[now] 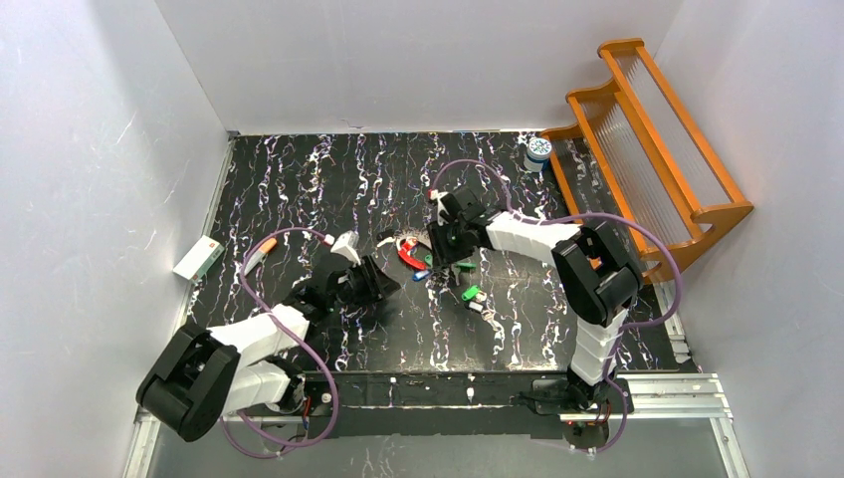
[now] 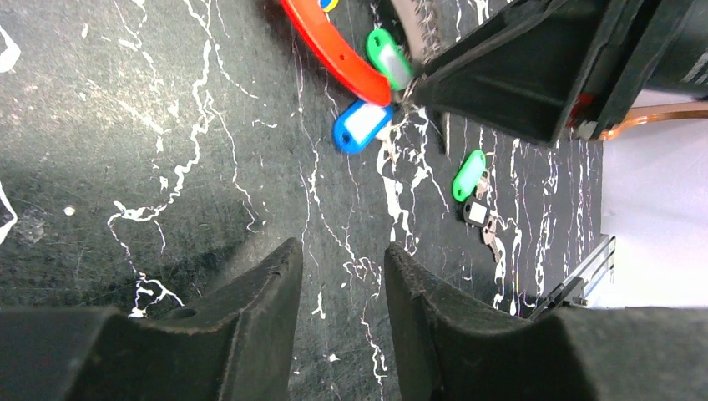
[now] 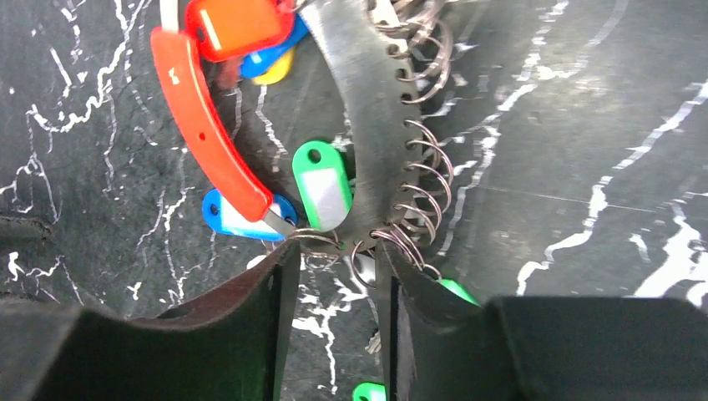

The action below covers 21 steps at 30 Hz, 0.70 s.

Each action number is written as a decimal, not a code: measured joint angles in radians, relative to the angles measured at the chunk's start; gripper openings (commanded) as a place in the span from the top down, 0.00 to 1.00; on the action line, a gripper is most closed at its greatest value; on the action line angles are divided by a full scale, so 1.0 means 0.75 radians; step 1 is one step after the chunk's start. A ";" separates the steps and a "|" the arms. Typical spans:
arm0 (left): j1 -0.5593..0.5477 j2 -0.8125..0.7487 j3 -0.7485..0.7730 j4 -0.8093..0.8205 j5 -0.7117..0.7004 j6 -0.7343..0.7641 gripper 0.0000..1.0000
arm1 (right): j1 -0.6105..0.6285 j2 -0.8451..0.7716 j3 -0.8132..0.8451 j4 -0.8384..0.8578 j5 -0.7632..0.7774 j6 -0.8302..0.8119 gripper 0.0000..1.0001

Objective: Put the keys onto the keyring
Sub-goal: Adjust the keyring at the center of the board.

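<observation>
The keyring (image 3: 376, 142), grey metal closed by a red arc (image 3: 204, 134), lies on the desk (image 2: 125, 125) at the centre of the top view with tagged keys (image 3: 323, 185) bunched on it, and two loose keys (image 2: 469, 175) sit just to its lower right. The right gripper (image 3: 336, 259) has its jaws part-open astride the metal's end and its wire loops (image 3: 422, 209), gripping nothing visible; the left gripper (image 2: 341, 251), lower left, is part-open and empty. Closing here could snag several loops or shove the unsteadied ring aside.
</observation>
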State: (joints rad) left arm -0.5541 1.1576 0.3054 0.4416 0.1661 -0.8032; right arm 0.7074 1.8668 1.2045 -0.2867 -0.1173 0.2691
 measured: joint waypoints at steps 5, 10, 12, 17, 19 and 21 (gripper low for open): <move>0.000 0.056 0.001 0.006 0.028 0.003 0.59 | -0.094 -0.013 0.000 -0.007 -0.016 -0.016 0.51; 0.000 0.093 0.001 0.012 0.049 0.003 0.59 | -0.162 -0.049 -0.001 -0.005 -0.060 -0.021 0.51; 0.000 0.099 0.001 0.025 0.054 0.003 0.59 | -0.181 -0.068 -0.004 0.002 -0.087 -0.020 0.51; 0.000 0.110 0.003 0.040 0.069 0.002 0.59 | -0.216 -0.074 -0.004 0.007 -0.119 -0.020 0.50; 0.000 0.110 0.003 0.041 0.072 0.002 0.59 | -0.221 -0.070 -0.004 0.010 -0.125 -0.021 0.50; 0.000 0.110 0.003 0.041 0.073 0.001 0.59 | -0.226 -0.050 -0.002 0.010 -0.134 -0.025 0.50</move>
State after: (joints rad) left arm -0.5541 1.2404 0.3073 0.4721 0.2211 -0.8028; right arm 0.5377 1.8290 1.2034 -0.2794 -0.2176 0.2504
